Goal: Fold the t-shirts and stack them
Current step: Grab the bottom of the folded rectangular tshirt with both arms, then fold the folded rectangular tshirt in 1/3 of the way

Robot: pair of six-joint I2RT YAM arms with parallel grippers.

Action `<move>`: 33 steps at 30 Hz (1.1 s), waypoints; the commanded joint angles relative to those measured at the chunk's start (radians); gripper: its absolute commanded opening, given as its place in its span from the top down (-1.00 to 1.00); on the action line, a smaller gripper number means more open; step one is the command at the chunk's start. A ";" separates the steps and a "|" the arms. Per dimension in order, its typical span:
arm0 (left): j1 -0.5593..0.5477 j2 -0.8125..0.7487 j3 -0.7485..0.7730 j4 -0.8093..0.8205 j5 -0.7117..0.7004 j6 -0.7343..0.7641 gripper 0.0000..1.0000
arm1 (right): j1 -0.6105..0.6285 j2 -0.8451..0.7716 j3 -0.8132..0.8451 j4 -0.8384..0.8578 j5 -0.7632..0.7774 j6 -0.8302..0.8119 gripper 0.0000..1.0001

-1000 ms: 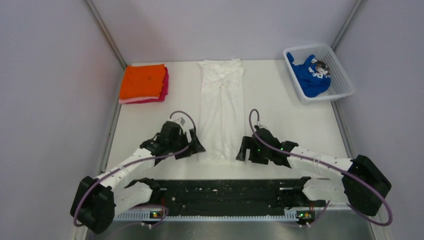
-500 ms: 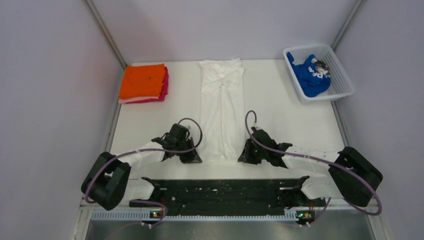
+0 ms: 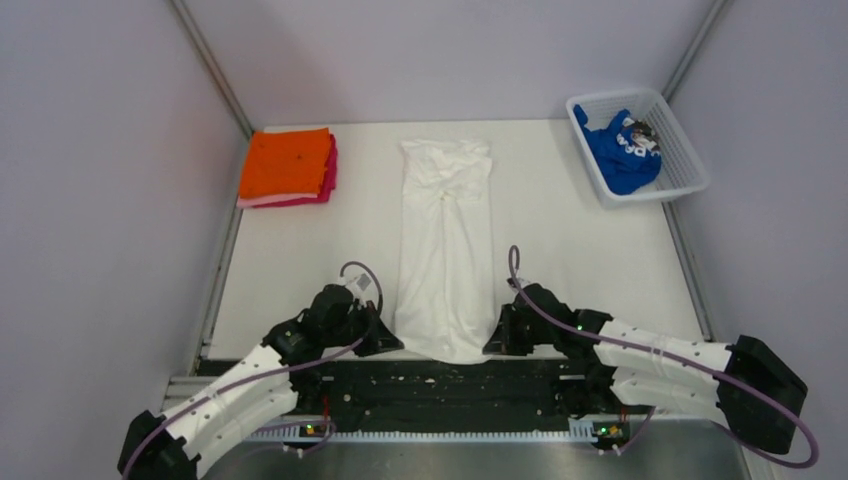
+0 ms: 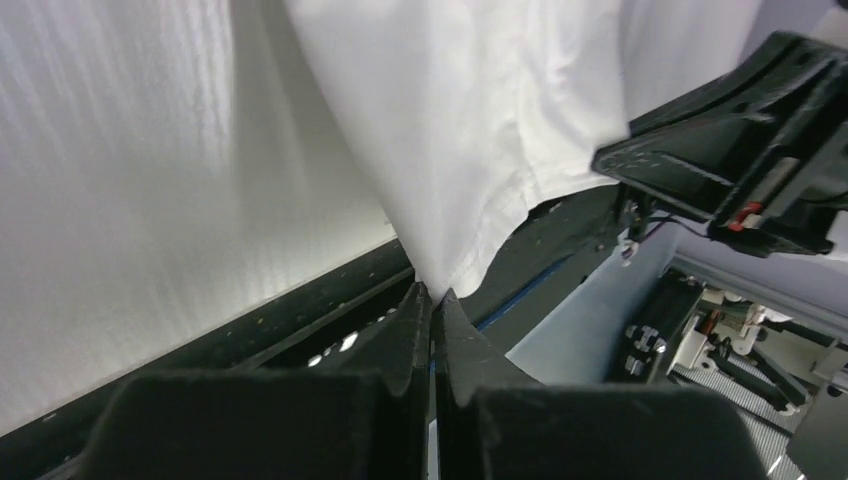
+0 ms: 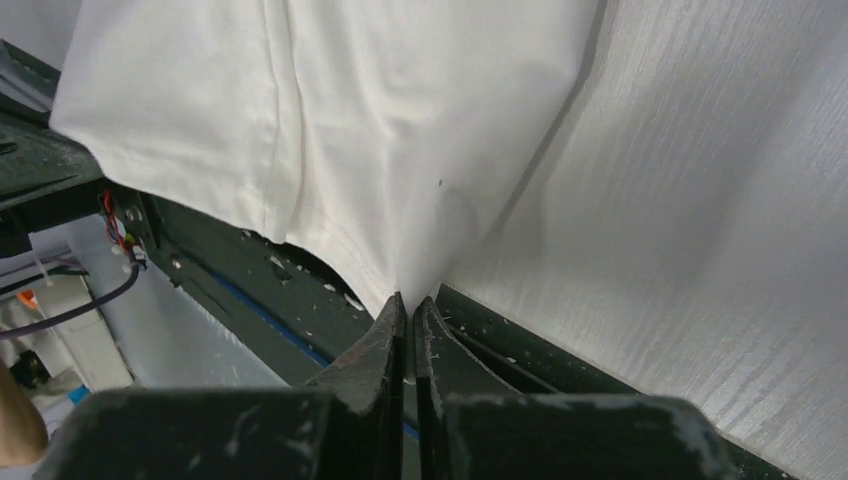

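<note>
Shirt being handled: the white t-shirt (image 3: 445,250) is laid out as a long narrow strip, plain side up and creased at the far end. It is stretched along the worktop (image 3: 560,230), away from both sets of fingers.
Near hem: it sags over the worktop's edge between the two sets of fingers.
Left grip: the left fingers (image 4: 420,310) are pinched shut on the hem's left corner.
Right grip: the right fingers (image 5: 392,318) are pinched shut on the hem's right corner.
Folded stack: an orange t-shirt (image 3: 286,162) is laid on a pink t-shirt (image 3: 329,176), well beyond and left of the left fingers.
Container: the basket (image 3: 682,128) is set well beyond and right of the right fingers.
Contents: a blue t-shirt (image 3: 618,158) with white lettering is bundled inside.
</note>
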 commanded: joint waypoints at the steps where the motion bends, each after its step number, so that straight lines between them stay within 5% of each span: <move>1: -0.004 -0.033 0.052 0.148 -0.051 -0.063 1.00 | -0.003 -0.004 0.087 -0.003 0.076 0.007 1.00; 11: 0.097 0.486 0.437 0.277 -0.222 0.132 1.00 | -0.297 0.224 0.337 0.139 -0.005 -0.128 1.00; 18: 0.305 0.799 0.723 0.266 -0.025 0.236 1.00 | -0.473 0.461 0.527 0.153 -0.065 -0.188 1.00; 33: 0.434 1.219 1.074 0.233 0.080 0.314 1.00 | -0.606 0.854 0.822 0.279 -0.179 -0.245 1.00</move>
